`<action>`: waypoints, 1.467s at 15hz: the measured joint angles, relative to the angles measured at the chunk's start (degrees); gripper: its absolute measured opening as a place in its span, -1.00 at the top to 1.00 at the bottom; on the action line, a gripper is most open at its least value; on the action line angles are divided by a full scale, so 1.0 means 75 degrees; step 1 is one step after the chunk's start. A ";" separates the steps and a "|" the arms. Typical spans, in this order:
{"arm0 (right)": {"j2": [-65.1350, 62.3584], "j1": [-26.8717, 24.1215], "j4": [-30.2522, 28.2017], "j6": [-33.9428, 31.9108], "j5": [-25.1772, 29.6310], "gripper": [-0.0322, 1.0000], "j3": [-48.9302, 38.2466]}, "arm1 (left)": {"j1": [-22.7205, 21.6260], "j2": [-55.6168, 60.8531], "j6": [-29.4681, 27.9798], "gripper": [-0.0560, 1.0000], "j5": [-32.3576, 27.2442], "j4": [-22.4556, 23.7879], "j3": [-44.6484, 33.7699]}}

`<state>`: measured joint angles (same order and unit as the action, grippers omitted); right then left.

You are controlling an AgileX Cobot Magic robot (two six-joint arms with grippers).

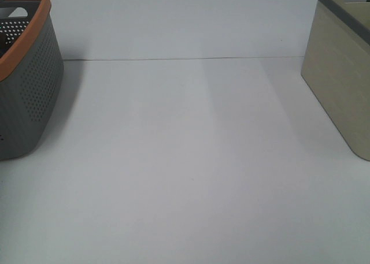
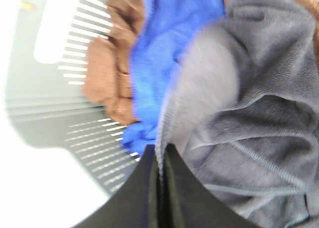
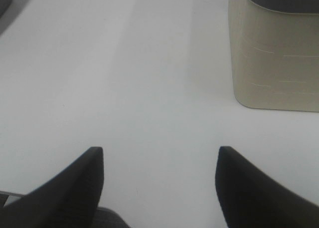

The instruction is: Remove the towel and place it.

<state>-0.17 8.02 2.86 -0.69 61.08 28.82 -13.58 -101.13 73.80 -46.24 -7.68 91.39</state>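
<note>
In the left wrist view my left gripper (image 2: 159,152) is shut, with the hemmed edge of a grey towel (image 2: 259,103) pinched between its fingers. A blue towel (image 2: 169,48) and a brown towel (image 2: 107,73) lie bunched beside it, inside the slotted grey basket (image 2: 55,103). In the right wrist view my right gripper (image 3: 159,160) is open and empty above the white table (image 3: 149,78). Neither gripper shows in the exterior high view, and the towels are hidden there.
The grey perforated basket with an orange rim (image 1: 29,85) stands at the table's left edge. A beige basket with a grey rim (image 1: 341,73) stands at the right; it also shows in the right wrist view (image 3: 276,53). A seam (image 1: 185,59) crosses the white table.
</note>
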 joint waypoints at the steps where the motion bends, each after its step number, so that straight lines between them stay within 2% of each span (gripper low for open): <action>1: 0.0000 0.0000 0.0000 0.0000 0.0000 -0.32 0.0000 | 0.0000 0.0351 0.0000 0.89 0.0008 0.0000 0.0000; 4: 0.0000 0.0000 0.0000 0.0000 0.0000 -0.32 0.0000 | 0.0000 0.1360 -0.0008 0.89 0.0145 -0.0023 0.0000; 8: 0.0000 0.0000 0.0000 0.0000 0.0000 -0.32 0.0000 | 0.0222 0.2345 -0.0008 0.89 0.1169 -0.0244 0.0031; 9: 0.0000 0.0000 0.0000 0.0000 0.0000 -0.32 0.0000 | 0.0634 0.2552 0.0000 0.89 0.1589 -0.0306 0.0382; 10: 0.0000 0.0000 0.0000 0.0000 0.0000 -0.32 0.0000 | 0.0856 0.2552 0.0000 0.89 0.1650 -0.0321 0.0665; 12: 0.0000 0.0000 0.0000 0.0000 0.0000 -0.32 0.0000 | 0.1207 0.2529 0.0000 0.89 0.1658 -0.0321 0.1199; 17: 0.0000 0.0000 0.0000 0.0000 0.0000 -0.32 0.0000 | 0.2674 0.2124 0.0000 0.89 0.1658 -0.0351 0.2735; 19: 0.0015 0.0000 0.0000 0.0000 0.0000 -0.32 0.0000 | 0.3109 0.1902 0.0000 0.89 0.1658 -0.0382 0.2949; 20: 0.0252 0.0000 0.0008 0.0000 -0.0038 -0.32 0.0000 | 0.3507 0.1658 0.0000 0.89 0.1589 -0.0413 0.2979; 22: 0.1062 0.0000 0.0275 0.0038 -0.0565 -0.32 0.0153 | 0.4202 0.1092 0.0000 0.89 0.1367 -0.0420 0.2979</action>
<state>7.79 8.02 4.93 -0.40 56.84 29.97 17.93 -92.93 73.80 -35.98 -10.83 113.73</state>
